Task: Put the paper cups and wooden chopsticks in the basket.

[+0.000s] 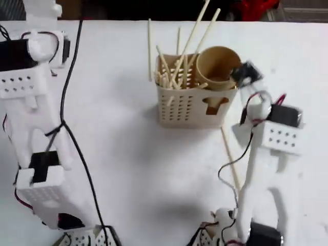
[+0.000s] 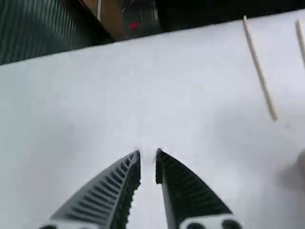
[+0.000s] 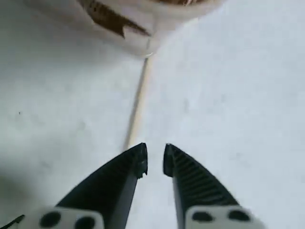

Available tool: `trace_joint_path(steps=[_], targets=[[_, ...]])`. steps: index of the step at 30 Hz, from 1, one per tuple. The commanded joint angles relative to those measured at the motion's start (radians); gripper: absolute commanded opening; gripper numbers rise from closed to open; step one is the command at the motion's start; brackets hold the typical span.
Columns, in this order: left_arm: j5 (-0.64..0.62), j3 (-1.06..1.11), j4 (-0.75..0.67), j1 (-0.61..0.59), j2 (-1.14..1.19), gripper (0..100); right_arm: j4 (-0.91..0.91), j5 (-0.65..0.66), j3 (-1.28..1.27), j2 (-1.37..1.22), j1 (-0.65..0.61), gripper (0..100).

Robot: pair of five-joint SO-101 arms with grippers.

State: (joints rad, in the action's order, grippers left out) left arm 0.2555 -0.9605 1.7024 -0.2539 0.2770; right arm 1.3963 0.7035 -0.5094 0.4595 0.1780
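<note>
Your basket (image 1: 189,105) stands on the desk (image 1: 128,154), open room all around.
One pale chopstick (image 3: 138,102) lies just ahead of your right end effector (image 3: 155,160); it and your left end effector (image 2: 147,164) are nearly closed, empty.

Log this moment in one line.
basket: paper cup, chopsticks inside | three chopsticks on table beside basket | right gripper shut, empty, near one | left gripper shut, empty

White table (image 1: 128,169): basket (image 1: 189,110) standing, loose chopsticks (image 1: 230,161) just beside.
</note>
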Motion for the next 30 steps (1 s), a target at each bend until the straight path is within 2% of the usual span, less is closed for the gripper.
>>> trace_joint_path(steps=[1,8,14,19,24,28,30], targets=[[0.034,0.143,-0.075,-0.035,-0.005,8,-0.189,0.015,-0.256,0.070,-0.053,17.8],[0.037,0.391,-0.256,-0.035,-0.008,8,-0.478,0.015,-0.503,0.068,-0.084,16.3],[0.037,0.493,-0.330,-0.035,-0.008,8,-0.559,0.018,-0.560,0.039,-0.073,16.3],[0.037,0.522,-0.354,-0.036,-0.015,8,-0.639,0.018,-0.543,-0.139,-0.050,16.3],[0.037,0.519,-0.356,-0.038,-0.015,8,-0.552,0.020,-0.382,-0.303,0.005,15.8],[0.037,0.516,-0.358,-0.050,-0.015,8,-0.498,0.020,-0.313,-0.367,0.021,2.6],[0.037,0.517,-0.358,-0.050,-0.015,8,-0.496,0.018,-0.308,-0.374,0.035,2.3]])
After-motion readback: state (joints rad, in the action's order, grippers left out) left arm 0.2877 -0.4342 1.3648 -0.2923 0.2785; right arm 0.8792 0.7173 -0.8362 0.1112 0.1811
